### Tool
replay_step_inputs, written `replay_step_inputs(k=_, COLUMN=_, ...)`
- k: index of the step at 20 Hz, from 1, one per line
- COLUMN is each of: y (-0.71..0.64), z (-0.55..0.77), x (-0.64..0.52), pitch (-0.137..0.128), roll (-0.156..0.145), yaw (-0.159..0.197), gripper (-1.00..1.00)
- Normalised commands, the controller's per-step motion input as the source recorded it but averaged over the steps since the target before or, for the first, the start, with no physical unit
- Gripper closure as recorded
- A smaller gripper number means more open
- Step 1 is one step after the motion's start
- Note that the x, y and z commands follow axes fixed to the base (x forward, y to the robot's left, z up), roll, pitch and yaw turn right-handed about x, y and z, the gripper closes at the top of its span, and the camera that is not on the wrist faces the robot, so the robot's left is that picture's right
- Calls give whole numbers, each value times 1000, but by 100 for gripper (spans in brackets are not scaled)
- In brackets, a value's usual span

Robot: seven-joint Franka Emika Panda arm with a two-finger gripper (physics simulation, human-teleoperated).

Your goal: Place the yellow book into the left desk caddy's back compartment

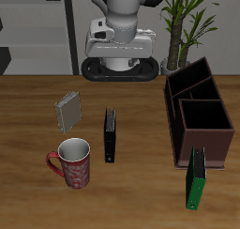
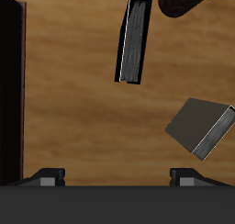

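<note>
We see the gripper (image 2: 117,177) in both views; in the wrist view its two fingertips (image 2: 50,176) stand wide apart with nothing between them and nothing touching them; bare wooden table (image 2: 83,117) lies beneath. In the exterior view the arm is at the top centre of the frame, and the fingers themselves are partly visible there.

We can read no brand, label or writing on any object; the mug's pattern and the book covers are too small or plain to make out.

The yellow book (image 1: 68,110) sits at the left of centre in the exterior frame, a small thin volume with a plain grey cover, standing slightly tilted on the table. In the wrist view it shows as a grey block with a lighter ribbed edge.

The black book (image 1: 111,136) stands near the middle of the frame, just beside the red patterned mug (image 1: 72,162) at the lower left. The left desk caddy (image 1: 199,117), dark brown, is at the right of the frame; its back compartment (image 1: 191,79) with tall slanted walls is at its upper end. A green book (image 1: 196,179) stands at the lower right, close to the caddy's near end.
</note>
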Motion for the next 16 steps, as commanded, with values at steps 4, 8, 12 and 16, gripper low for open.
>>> replay_step_inputs(k=4, y=-32, z=-29, x=18, pitch=2, roll=20, yaw=7, gripper=-100)
replay_step_inputs(k=8, y=-88, z=-23, x=24, pitch=4, roll=18, yaw=5, gripper=-100)
replay_step_inputs(k=12, y=-221, z=-42, x=-42, pitch=-10, roll=-17, yaw=-27, gripper=-100)
replay_step_inputs(k=16, y=-461, z=-121, x=-89, pitch=-21, roll=-7, yaw=8, gripper=-100)
